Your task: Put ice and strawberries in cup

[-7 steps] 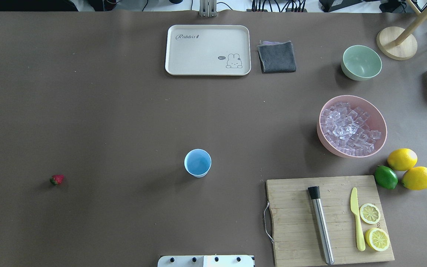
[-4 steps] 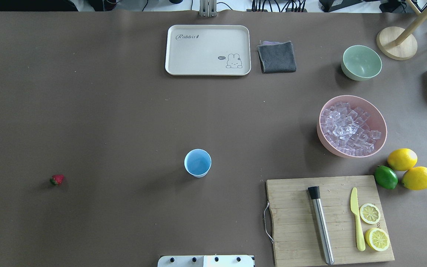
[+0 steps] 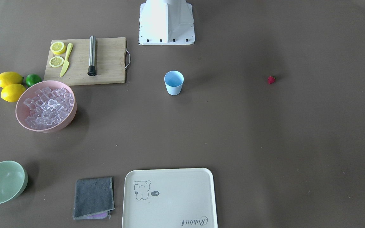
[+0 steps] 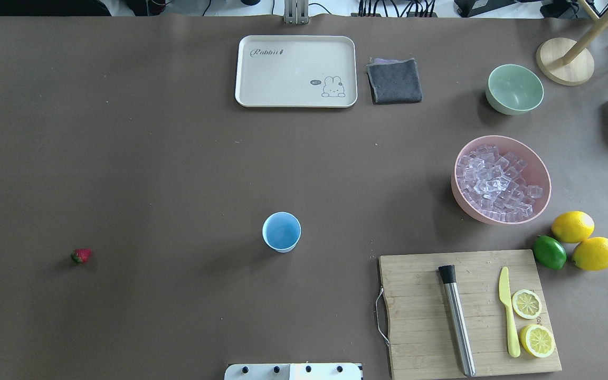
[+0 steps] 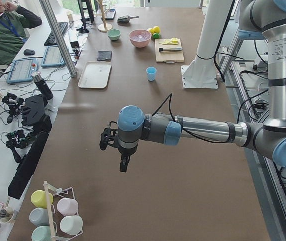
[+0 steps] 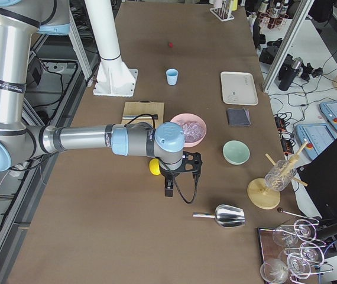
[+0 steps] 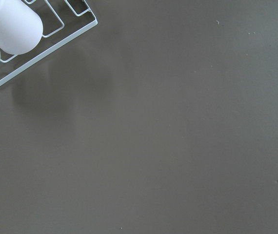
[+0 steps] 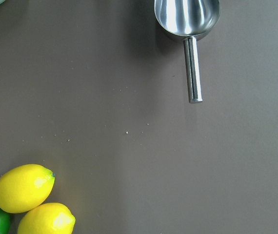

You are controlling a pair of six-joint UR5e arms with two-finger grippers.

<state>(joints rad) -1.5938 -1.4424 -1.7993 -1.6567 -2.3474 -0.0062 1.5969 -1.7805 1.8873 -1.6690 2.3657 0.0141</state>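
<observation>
The light blue cup (image 4: 281, 232) stands upright and empty near the table's middle; it also shows in the front view (image 3: 173, 83). The strawberry (image 4: 81, 256) lies alone far to the cup's left. The ice (image 4: 496, 182) fills the pink bowl (image 4: 544, 177) at the right. Neither gripper shows in the overhead or front views. The left gripper (image 5: 123, 167) hangs over bare table far off the left end, and the right gripper (image 6: 168, 190) hangs beyond the lemons. I cannot tell if either is open or shut.
A cutting board (image 4: 420, 311) holds a muddler (image 4: 457, 322), a yellow knife and lemon halves. Two lemons (image 4: 573, 226) and a lime (image 4: 549, 252) lie beside it. A metal scoop (image 8: 188, 19), pale green bowl (image 4: 514, 88), grey cloth (image 4: 394, 81) and tray (image 4: 296, 71) stand farther back.
</observation>
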